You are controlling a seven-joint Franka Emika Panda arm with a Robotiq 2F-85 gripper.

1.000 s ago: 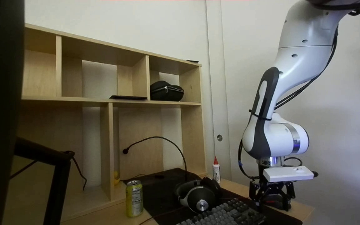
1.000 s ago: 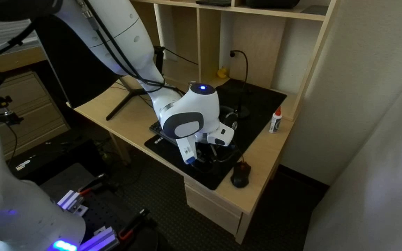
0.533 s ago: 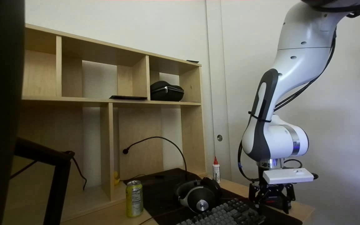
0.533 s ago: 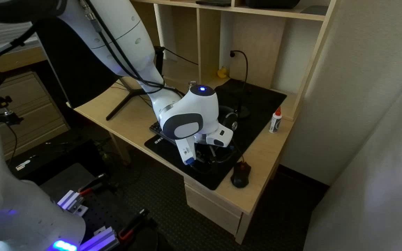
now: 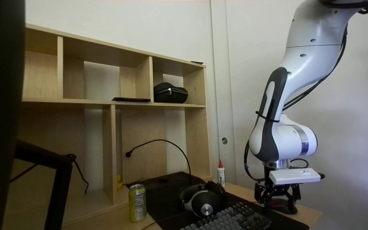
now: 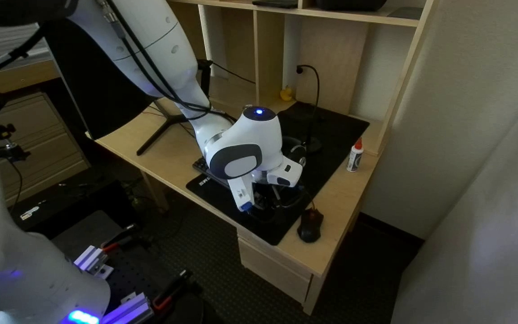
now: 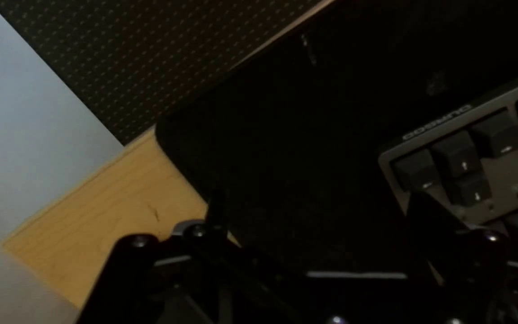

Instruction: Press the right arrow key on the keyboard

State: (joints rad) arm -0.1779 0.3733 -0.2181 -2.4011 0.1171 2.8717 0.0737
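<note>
The keyboard lies on a black desk mat in an exterior view. Its corner with the arrow keys shows in the wrist view. The right arrow key is the outermost key at that corner. My gripper is open and empty, its fingertips wide apart. In the wrist view the right fingertip overlaps the edge of the right arrow key; I cannot tell if it touches. In an exterior view the gripper points down past the keyboard's end. In an exterior view the arm hides most of the keyboard.
Headphones lie behind the keyboard. A dark mouse sits on the desk beside the black mat. A glue bottle, a can and a gooseneck stand are farther back. The desk edge is near the gripper.
The arm dipped slightly half a second ago and is now raised again, a little higher than one second ago. The keyboard has not moved.
</note>
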